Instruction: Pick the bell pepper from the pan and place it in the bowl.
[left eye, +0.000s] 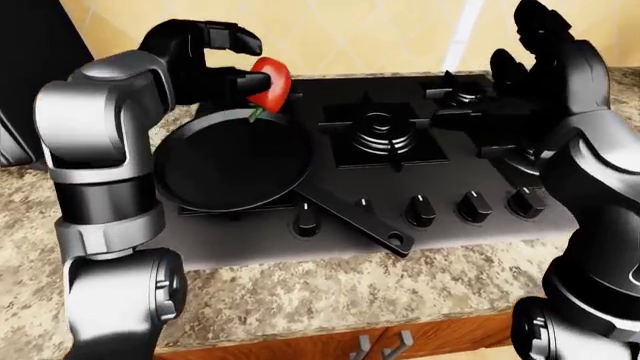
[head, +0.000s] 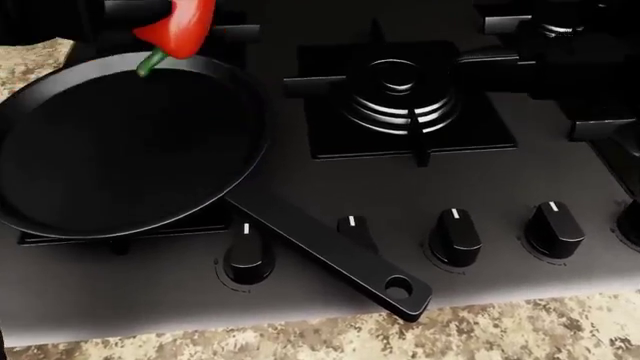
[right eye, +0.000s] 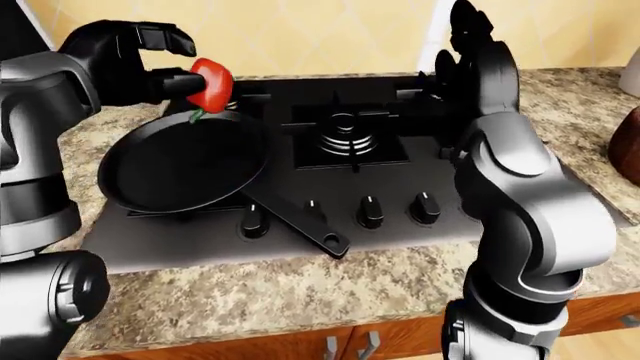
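Left-eye view shows the left hand (left eye: 205, 56) with its fingers clamped on the glossy red pepper (left eye: 270, 81), lifted clear above the empty pan (left eye: 232, 161); no bowl shows, so placing remains. The pan is round, matte black, long-handled. The right hand (left eye: 545, 52) fingers stand apart, holding nothing, over the right side of the black stovetop.
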